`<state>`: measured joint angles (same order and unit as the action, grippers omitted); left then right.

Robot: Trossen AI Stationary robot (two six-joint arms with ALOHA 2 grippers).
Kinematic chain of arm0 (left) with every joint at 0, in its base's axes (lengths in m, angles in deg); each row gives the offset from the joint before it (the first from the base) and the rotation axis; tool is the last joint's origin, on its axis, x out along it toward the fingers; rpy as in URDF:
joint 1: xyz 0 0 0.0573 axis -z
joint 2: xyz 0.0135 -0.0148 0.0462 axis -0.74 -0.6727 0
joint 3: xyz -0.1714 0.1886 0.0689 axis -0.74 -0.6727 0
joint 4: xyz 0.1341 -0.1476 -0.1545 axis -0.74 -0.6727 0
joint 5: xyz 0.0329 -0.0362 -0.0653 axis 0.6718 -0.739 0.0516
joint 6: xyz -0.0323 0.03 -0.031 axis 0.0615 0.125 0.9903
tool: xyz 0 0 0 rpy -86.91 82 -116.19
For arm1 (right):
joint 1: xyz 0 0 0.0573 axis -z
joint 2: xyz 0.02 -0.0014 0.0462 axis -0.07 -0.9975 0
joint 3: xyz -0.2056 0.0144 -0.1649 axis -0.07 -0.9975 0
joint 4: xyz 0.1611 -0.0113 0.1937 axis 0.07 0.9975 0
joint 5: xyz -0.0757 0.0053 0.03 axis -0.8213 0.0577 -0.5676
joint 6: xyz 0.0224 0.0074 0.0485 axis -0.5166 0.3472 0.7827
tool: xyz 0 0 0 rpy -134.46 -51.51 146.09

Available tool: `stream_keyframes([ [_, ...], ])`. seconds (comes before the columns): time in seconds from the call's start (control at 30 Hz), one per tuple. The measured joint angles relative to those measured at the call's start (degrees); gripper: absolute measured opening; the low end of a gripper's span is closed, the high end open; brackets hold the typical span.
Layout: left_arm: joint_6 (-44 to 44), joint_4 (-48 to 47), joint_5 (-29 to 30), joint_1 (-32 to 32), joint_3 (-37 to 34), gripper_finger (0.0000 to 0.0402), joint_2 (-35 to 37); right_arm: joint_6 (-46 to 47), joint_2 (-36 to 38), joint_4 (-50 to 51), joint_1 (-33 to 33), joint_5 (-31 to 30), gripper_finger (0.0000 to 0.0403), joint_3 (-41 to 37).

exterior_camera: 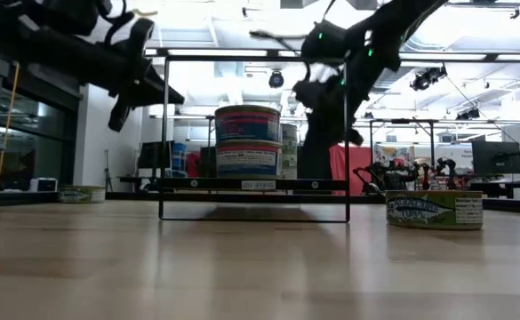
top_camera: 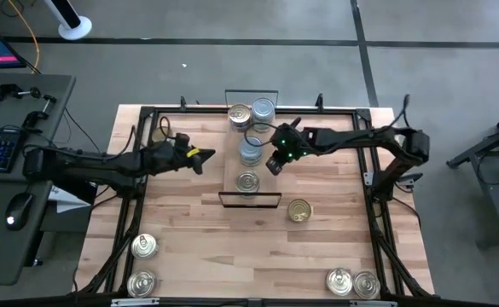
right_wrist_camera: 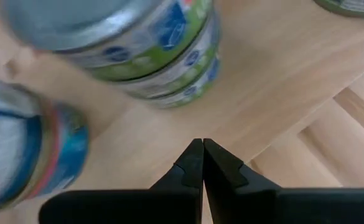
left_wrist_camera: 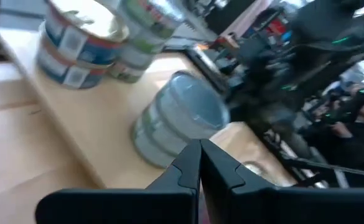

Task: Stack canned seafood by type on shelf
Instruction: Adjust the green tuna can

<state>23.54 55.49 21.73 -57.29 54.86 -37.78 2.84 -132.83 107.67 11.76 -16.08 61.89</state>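
Light-wood shelf (top_camera: 247, 169), a narrow plank with black wire frames at its short ends, lies at the middle of the far half of the butcher-block table (top_camera: 206, 247). Four tin positions stand along it in the high view: a gold-topped stack (top_camera: 240, 115) and a silver-blue-topped stack (top_camera: 264, 109) side by side at the far end, a silver-blue-topped stack (top_camera: 250, 152) at mid-plank, and a silver-topped tin (top_camera: 247, 181) at the near end.

Loose tins lie on the table off the shelf: one gold-topped tin (top_camera: 299, 210) just beyond the shelf's near right corner, two tins (top_camera: 144, 264) at the near left corner of the table, and two tins (top_camera: 352, 283) at the near right.

The left gripper (top_camera: 201, 156) hangs left of the shelf, apart from it. Its fingers (left_wrist_camera: 191, 171) are pressed together and hold nothing.

The right gripper (top_camera: 274, 164) hangs just right of the mid-plank stack, clear of it. Its fingers (right_wrist_camera: 194, 168) are likewise closed on nothing.
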Motion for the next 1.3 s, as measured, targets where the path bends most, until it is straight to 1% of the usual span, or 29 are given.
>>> stream_keyframes([
  [0.1,-0.2,0.9,0.4,0.4,0.0,0.0000,0.6,0.1,-2.4,-2.7,-0.8,0.0,0.0000,0.1],
  [0.3,1.5,0.7,2.6,0.4,0.0,0.0000,1.2,1.5,-5.6,-3.8,-2.6,-0.5,0.0000,1.1],
  [0.37,1.2,0.2,2.6,0.4,0.0,0.0000,1.2,3.1,-6.3,-4.1,-3.1,-1.8,0.0000,1.1],
  [0.5,1.2,-1.4,2.6,0.4,0.0,0.0000,1.2,5.0,-6.6,-6.8,-4.1,-5.3,0.0000,1.1],
  [0.63,1.2,-2.4,2.7,0.4,0.0,0.0000,1.1,7.5,-7.3,-8.8,-4.3,-5.5,0.0000,1.2],
  [0.73,1.3,-2.6,2.7,0.4,0.0,0.0000,1.2,10.2,-8.1,-8.0,-4.7,-5.5,0.0000,1.2],
  [0.83,1.4,-2.8,2.7,0.4,0.0,0.0000,1.2,10.6,-8.4,-9.5,-5.4,-6.0,0.0000,1.2],
  [0.93,2.4,-5.5,1.9,0.4,0.1,0.0000,1.2,11.9,-8.8,-11.9,-6.1,-7.6,0.0000,1.2],
  [1.07,4.2,-11.7,0.4,1.0,0.1,0.0000,1.2,14.5,-9.8,-14.2,-6.2,-8.5,0.0000,1.2],
  [1.2,5.2,-16.7,0.2,2.6,0.1,0.0000,1.2,15.9,-10.9,-17.1,-6.2,-9.9,0.0000,1.2],
  [1.3,5.3,-18.7,0.2,3.9,0.1,0.0000,1.2,16.9,-11.6,-19.5,-5.7,-10.5,0.0000,1.2],
])
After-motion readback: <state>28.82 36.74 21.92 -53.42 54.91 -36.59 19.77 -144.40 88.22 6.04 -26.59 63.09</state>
